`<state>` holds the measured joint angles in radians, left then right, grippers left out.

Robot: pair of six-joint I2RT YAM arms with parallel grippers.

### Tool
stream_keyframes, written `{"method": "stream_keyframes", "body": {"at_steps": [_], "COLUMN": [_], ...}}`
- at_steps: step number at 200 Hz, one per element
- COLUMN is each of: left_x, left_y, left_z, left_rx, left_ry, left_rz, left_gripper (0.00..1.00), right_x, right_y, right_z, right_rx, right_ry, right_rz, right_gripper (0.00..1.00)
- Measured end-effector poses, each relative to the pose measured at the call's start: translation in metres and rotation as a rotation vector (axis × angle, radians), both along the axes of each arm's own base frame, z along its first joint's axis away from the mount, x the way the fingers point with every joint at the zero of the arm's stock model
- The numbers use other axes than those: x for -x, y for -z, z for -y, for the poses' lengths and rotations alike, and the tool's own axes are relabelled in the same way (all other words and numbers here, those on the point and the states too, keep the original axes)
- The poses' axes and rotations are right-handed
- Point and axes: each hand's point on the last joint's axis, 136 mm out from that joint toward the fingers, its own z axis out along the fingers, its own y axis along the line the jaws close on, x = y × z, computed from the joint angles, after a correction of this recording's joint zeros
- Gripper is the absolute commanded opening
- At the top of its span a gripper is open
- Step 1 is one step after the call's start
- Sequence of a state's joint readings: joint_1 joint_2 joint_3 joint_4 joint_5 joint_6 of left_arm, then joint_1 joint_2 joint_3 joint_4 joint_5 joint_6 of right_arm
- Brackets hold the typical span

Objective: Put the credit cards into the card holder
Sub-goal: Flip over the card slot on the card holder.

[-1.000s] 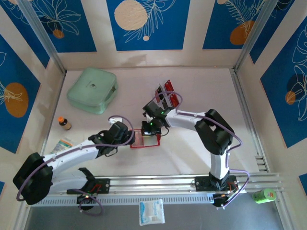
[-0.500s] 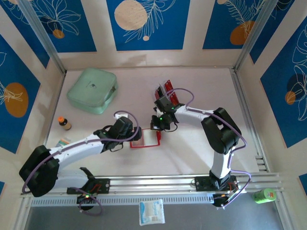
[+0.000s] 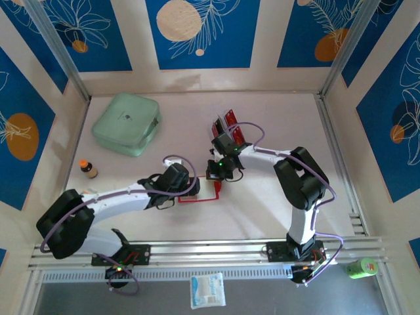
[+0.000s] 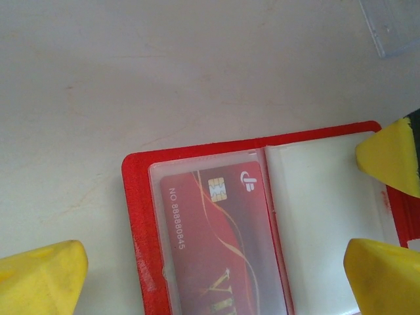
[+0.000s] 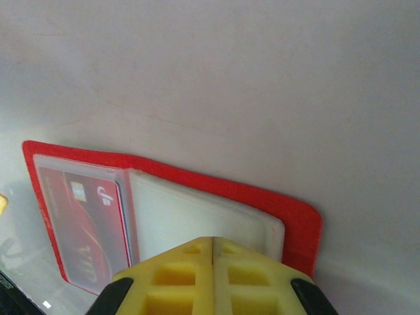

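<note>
L gripper (image 4: 213, 275) wide open, astride card holder (image 4: 134, 210), R gripper (image 5: 212, 262) fingers shut, over it

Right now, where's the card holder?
Top view: the card holder lies open near the middle of the table, between the left gripper and the right gripper, on the near side of the card rack.
</note>
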<state>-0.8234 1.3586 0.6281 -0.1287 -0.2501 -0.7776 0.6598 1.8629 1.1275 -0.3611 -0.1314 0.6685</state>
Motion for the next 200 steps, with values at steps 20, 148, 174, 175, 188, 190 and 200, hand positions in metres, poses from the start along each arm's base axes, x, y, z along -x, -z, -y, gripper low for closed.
{"method": "stream_keyframes", "body": {"at_steps": [20, 148, 174, 175, 188, 190, 200], "left_x": [0.0, 0.004, 0.005, 0.005, 0.004, 0.004, 0.004], "left_y": [0.004, 0.021, 0.026, 0.027, 0.027, 0.027, 0.028], "left_z": [0.002, 0.008, 0.007, 0.007, 0.007, 0.007, 0.006], "left_rx": [0.001, 0.005, -0.003, -0.004, -0.005, -0.007, -0.014], "left_ry": [0.004, 0.048, 0.05, 0.052, 0.055, 0.056, 0.059], "left_rz": [-0.007, -0.019, -0.024, -0.024, -0.022, -0.022, -0.019], "left_gripper": [1.0, 1.0, 1.0, 1.0, 0.99, 0.98, 0.97], "right_x": [0.005, 0.019, 0.019, 0.019, 0.019, 0.019, 0.019], "right_y": [0.003, 0.006, 0.006, 0.006, 0.006, 0.006, 0.006], "right_z": [-0.001, -0.02, -0.022, -0.021, -0.022, -0.022, -0.022], "right_rx": [0.006, -0.017, -0.026, -0.027, -0.031, -0.033, -0.035], "right_ry": [-0.008, -0.048, -0.041, -0.041, -0.037, -0.037, -0.034], "right_rz": [-0.008, -0.016, -0.023, -0.024, -0.025, -0.026, -0.026], "right_gripper": [0.0, 0.0, 0.0, 0.0, 0.0, 0.0, 0.0]}}
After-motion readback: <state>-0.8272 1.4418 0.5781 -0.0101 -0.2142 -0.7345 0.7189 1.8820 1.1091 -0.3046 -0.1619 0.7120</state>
